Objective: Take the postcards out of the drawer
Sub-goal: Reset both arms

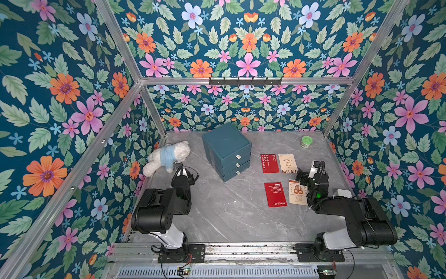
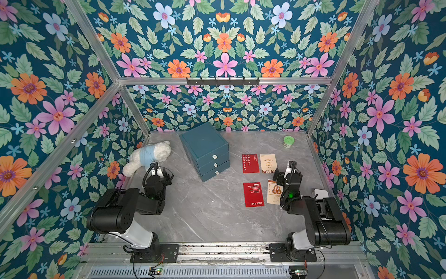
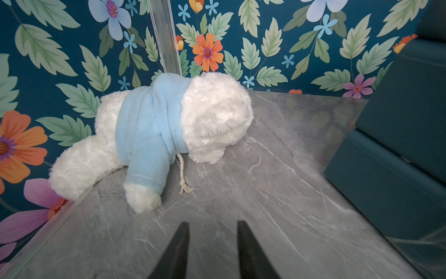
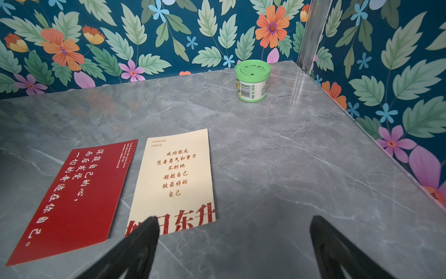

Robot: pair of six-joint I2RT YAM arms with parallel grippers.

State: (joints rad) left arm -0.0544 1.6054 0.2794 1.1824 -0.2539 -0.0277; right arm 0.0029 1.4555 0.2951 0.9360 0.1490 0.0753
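teal three-drawer chest (image 1: 226, 149) sits mid-back on the grey marble tabletop (image 1: 229, 217), turned at an angle. all three drawers shut, a pale pull tab on each front.

task items are out of the chest, lying flat on the tabletop to its right, in two rows:
- far red postcard (image 1: 269, 163) with far cream postcard (image 1: 288, 163) just beside it, thin strip of table between them.
- near red postcard (image 1: 275, 194), "dream:" printed at its near end, with near cream postcard (image 1: 297, 193) just beside it. right arm (image 1: 337, 207) covers that cream card's right edge in both top views.

right gripper (image 4: 234, 229): jaws spread wide, nothing between them but bare table. it sits at the near end of the far cream postcard. one fingertip (image 4: 147, 227) overlaps that card's near edge in the right wrist view; can't tell if it touches.

left gripper (image 3: 213, 232): jaws a narrow gap apart, only tabletop showing between them, holding nothing. it points at the white plush bear (image 3: 169, 135) in a light blue sweater, which lies flopped on the table by the left wall. gripper is near the bear, not touching. the chest's side shows at the edge of the left wrist view.

green-lidded jar (image 4: 252, 82) stands upright in the far right corner, well apart from the cards.
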